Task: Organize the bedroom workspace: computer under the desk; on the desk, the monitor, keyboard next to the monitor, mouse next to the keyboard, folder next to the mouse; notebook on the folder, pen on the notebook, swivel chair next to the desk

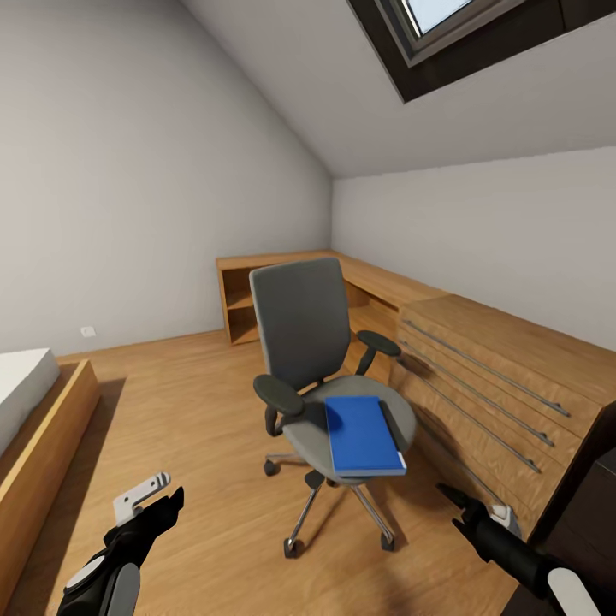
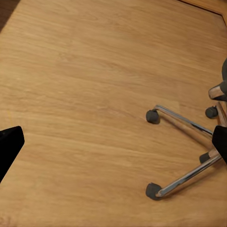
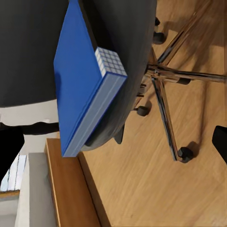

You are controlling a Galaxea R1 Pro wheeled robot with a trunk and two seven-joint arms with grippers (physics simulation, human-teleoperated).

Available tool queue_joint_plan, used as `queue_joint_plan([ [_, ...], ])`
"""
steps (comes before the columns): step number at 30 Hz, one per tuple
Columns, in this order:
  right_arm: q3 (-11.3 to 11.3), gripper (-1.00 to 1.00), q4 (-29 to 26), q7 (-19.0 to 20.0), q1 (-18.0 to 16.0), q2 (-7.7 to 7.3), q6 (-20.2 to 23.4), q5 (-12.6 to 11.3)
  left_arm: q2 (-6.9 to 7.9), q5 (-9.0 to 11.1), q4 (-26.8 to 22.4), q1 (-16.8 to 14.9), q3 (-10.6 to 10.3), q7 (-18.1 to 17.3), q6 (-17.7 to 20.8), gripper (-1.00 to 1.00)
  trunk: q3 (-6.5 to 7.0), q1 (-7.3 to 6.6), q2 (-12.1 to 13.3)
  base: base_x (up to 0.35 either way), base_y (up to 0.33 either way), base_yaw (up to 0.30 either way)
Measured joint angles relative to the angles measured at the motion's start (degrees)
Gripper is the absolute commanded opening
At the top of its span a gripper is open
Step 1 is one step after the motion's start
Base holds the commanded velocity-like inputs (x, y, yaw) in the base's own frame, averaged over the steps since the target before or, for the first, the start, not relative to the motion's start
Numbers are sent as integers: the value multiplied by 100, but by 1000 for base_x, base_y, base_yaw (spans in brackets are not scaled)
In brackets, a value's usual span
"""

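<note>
Bedroom, wood floor (image 1: 197, 402). Chair (image 1: 304, 329) centre; folder (image 1: 364, 435) flat on its seat. Left gripper (image 1: 152, 498) near left and right gripper (image 1: 462, 505) near right, both fingers spread, empty.

Soft, even daylight is coming from the skylight (image 1: 445, 26); the swivel chair (image 1: 329, 385) is casting a faint shadow on the floor (image 1: 197, 411); edges are stretching in the head view; renders are staying sharp, without glare.

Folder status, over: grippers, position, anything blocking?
Both grippers, left and right, open and empty. Folder flat on swivel chair seat, untouched. Nothing blocking.
</note>
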Motion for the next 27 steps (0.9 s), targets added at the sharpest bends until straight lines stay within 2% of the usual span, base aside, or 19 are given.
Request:
queue_joint_plan([
  [3, -18, 100, 0, -3, 0, 21, -257, 4, 0, 0, 0, 0, -1, 2, 0, 100, -54, 66, -120, 0, 0, 0],
  [6, 5, 100, -7, -21, -2, 142, -719, 12, 0, 0, 0, 0, -4, 3, 0, 100, -108, 132, -241, 0, 0, 0],
  [8, 15, 100, -11, -26, -8, 260, -909, 17, 0, 0, 0, 0, -7, 3, 0, 100, -144, 176, -321, 0, 0, 0],
  [10, 21, 100, -11, -34, -28, 586, -1264, 27, 0, 0, 0, 0, -9, -1, 0, 100, -180, 220, -401, 0, 0, 0],
  [11, 19, 100, -11, -38, -33, 665, -1343, 30, 0, 0, 0, 0, -9, 0, 0, 100, -198, 242, -441, 0, 0, 0],
  [14, 16, 100, -9, -45, -43, 819, -1511, 25, 0, 0, 0, 0, -10, 0, 0, 100, -251, 308, -562, 0, 0, 0],
  [18, 8, 100, -7, -51, -49, 918, -1607, 2, 0, 0, 0, 0, -13, 0, 0, 100, -323, 396, -722, 0, 0, 0],
  [21, -3, 100, 3, -55, -52, 973, -1643, -205, 0, 0, 0, 0, -17, 0, -2, 100, -377, 461, -842, 0, 0, 0],
  [23, -1, 100, 13, -57, -53, 984, -1648, -423, 0, -1, 0, 0, -18, 2, -5, 100, -413, 505, -923, 0, 0, 0],
  [24, 8, 100, 21, -63, -53, 987, -1647, -672, 0, -2, 0, 0, -43, 3, -7, 100, -431, 527, -963, 0, 0, 0],
  [27, 12, 100, 24, -64, -53, 988, -1647, -791, 0, -5, 0, 0, -91, 3, -8, 100, -485, 593, -1083, 0, 0, 0],
])
